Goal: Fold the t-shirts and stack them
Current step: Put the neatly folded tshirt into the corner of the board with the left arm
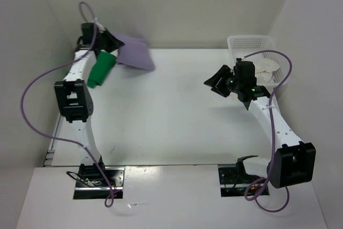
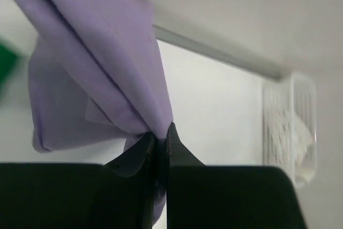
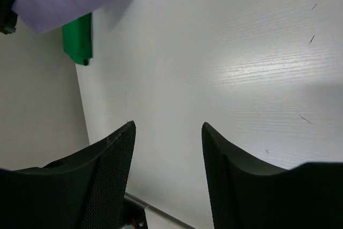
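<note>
Now, L gripper (image 2: 159,132) is pinched tight on the lavender shirt (image 2: 102,63), which hangs from it by the far-left corner. The green shirt (image 1: 101,69) lies just beside on the white worktop (image 1: 171,116). R gripper (image 3: 169,132) gapes wide w/ nothing in it. The cream shirt (image 1: 266,69) sits in the basket (image 1: 249,41), far right. Plain pale walls (image 1: 187,4) around.

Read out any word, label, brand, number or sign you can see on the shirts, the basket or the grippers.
No text can be read in any view.
The lavender shirt, green shirt and cream shirt show no print or tag.
The white basket and table carry no label.
The left gripper and right gripper bear no legible marking.
</note>
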### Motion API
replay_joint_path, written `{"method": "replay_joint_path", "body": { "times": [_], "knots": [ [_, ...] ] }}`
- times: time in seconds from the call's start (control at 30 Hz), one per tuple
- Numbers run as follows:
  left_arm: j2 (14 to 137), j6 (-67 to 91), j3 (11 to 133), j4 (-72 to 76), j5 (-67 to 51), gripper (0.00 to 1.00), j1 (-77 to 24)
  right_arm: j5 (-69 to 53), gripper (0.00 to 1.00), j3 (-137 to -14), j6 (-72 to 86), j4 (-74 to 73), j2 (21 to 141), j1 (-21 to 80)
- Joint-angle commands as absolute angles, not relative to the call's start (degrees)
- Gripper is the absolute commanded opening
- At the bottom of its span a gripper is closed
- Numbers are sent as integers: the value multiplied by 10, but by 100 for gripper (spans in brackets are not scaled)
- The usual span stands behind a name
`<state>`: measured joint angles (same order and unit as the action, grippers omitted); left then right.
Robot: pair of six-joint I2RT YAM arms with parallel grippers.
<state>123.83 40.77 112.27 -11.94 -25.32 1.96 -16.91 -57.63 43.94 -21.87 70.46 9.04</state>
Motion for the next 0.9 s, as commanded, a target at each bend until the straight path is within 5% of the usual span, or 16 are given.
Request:
{"method": "replay_joint_path", "body": {
  "times": [0.0,0.1,0.13,0.17,0.3,0.43,0.8,0.87],
  "knots": [
    [1169,396,1091,-106,-250,2,124,-192,59,-570,430,-218,691,94],
    [1130,390,1011,-76,-218,7,180,-204,59,-563,425,-213,691,99],
    [1118,390,989,-67,-218,16,212,-212,59,-563,425,-213,696,99],
    [1113,395,969,-67,-218,41,228,-212,59,-563,425,-213,696,99],
    [1068,411,842,-33,-202,71,266,-217,59,-563,414,-213,696,99],
    [999,411,746,-18,-160,91,272,-222,59,-569,409,-213,696,99],
    [794,464,578,-65,-71,100,272,-193,62,-597,403,-232,708,99],
    [745,464,567,-83,-61,100,237,-178,56,-615,397,-240,720,99]
  ]
}}
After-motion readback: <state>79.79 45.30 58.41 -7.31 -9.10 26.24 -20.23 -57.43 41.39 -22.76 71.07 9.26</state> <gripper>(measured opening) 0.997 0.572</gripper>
